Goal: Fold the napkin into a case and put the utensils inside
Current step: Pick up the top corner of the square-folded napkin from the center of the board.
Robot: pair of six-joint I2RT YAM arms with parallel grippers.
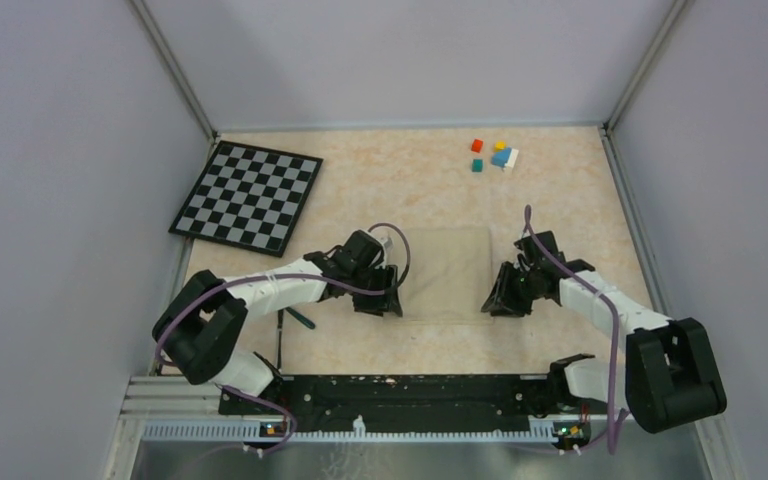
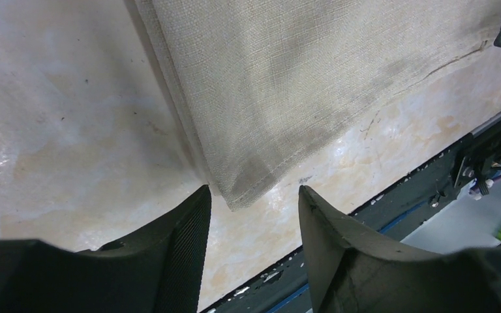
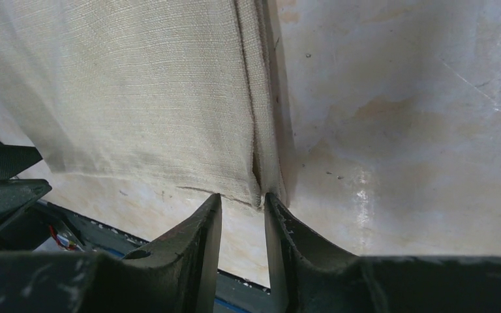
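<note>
Left jaws parted to a middling gap, low over the table (image 2: 72, 130), with the near left corner of the napkin (image 2: 300, 85) just ahead of the tips and between them, not pinched. Right jaws drawn to a narrow slit, with the napkin's near right corner, layered along its side edge, right at the tips; touching or not, impossible to tell. Napkin flat at the table's centre, left arm (image 1: 270, 290) at one side, right arm (image 1: 600, 295) at the other. Teal-handled utensil (image 1: 300, 318) and a dark stick (image 1: 280, 345) just beside the left arm. Checkerboard (image 1: 248, 195) back left, coloured cubes (image 1: 495, 155) back right, well apart from the napkin.
</note>
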